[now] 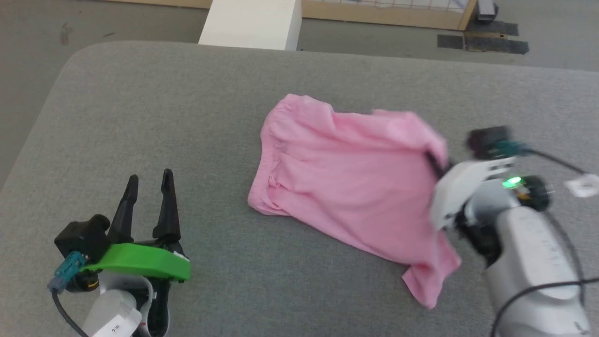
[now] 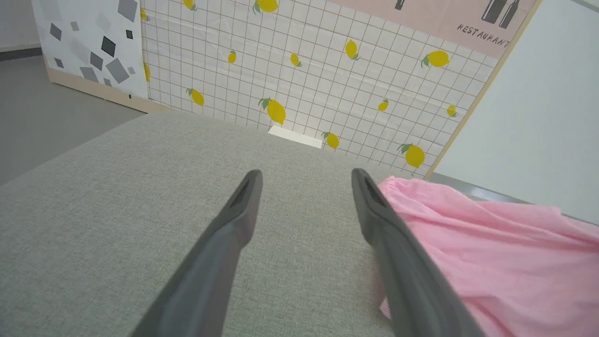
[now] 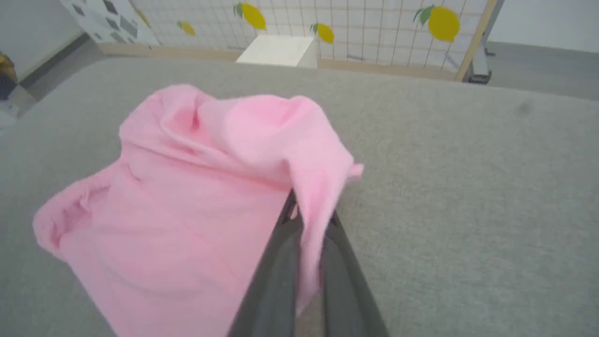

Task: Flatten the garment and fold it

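- The garment [image 1: 346, 173] lies crumpled on the grey surface [image 1: 164, 103], right of centre.
- The right gripper [image 3: 310, 220] pinches its right edge, which is raised.
- The left gripper [image 1: 150, 177] stands wide and empty, near the garment's left side.

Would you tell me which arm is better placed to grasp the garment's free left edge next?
Left, probably: the left pincer is open near that edge, while the right pincer is shut on the garment's opposite side.
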Robot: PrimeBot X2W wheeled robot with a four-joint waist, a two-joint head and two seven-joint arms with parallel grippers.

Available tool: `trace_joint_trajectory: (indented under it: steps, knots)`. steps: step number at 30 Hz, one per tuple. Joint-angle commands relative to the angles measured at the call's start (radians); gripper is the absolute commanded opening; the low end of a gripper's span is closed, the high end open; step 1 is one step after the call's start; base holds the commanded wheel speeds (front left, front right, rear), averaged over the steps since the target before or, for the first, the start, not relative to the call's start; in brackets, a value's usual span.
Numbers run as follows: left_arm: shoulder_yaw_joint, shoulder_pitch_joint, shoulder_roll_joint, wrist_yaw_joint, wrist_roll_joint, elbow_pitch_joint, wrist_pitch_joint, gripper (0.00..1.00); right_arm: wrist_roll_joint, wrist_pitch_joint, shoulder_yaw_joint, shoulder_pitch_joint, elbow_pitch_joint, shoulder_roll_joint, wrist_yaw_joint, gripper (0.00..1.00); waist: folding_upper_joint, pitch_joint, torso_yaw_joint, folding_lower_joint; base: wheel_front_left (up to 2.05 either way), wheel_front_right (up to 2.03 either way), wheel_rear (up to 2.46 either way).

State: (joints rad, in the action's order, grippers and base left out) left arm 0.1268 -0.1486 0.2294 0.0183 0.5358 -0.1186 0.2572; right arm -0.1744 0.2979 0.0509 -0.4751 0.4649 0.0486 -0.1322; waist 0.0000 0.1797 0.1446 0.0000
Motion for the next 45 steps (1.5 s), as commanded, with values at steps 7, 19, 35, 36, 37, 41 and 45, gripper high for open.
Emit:
trace_joint_trajectory:
  steps: [7,19,35,36,37,41,45]
  knots:
    - [0.0,0.026,-0.018,-0.021,-0.005,-0.017,0.004,1.0,0.047,0.011,-0.261,0.198,-0.267,0.002,0.002,0.0,0.0,-0.035,-0.056,0.0,0.0,0.0,0.0]
    - [0.037,-0.031,-0.026,-0.047,0.021,-0.047,-0.057,1.0,-0.145,-0.061,-0.347,0.371,-0.304,0.002,0.002,1.0,0.0,-0.042,-0.121,0.0,0.0,0.0,0.0]
    - [0.285,-0.445,0.003,-0.026,-0.025,-0.373,-0.803,1.0,-0.178,-0.183,-0.39,0.373,-0.27,0.002,0.002,1.0,0.0,0.023,-0.301,0.0,0.0,0.0,0.0]
    - [0.289,-0.449,0.005,-0.022,-0.022,-0.386,-0.834,1.0,-0.179,-0.188,-0.387,0.375,-0.265,0.002,0.002,1.0,0.0,0.026,-0.307,0.0,0.0,0.0,0.0]
    - [0.299,-0.45,0.012,-0.017,-0.027,-0.399,-0.866,1.0,-0.18,-0.194,-0.383,0.378,-0.258,0.002,0.002,1.0,0.0,0.029,-0.313,0.0,0.0,0.0,0.0]
    - [0.299,-0.434,0.01,-0.021,-0.005,-0.414,-0.897,0.24,-0.192,-0.217,-0.373,0.381,-0.235,0.002,0.002,1.0,0.0,0.037,-0.319,0.0,0.0,0.0,0.0]
    - [0.27,-0.415,-0.005,-0.032,0.032,-0.396,-0.842,0.0,-0.192,-0.232,-0.361,0.376,-0.215,0.002,0.002,1.0,0.0,0.03,-0.296,0.0,0.0,0.0,0.0]
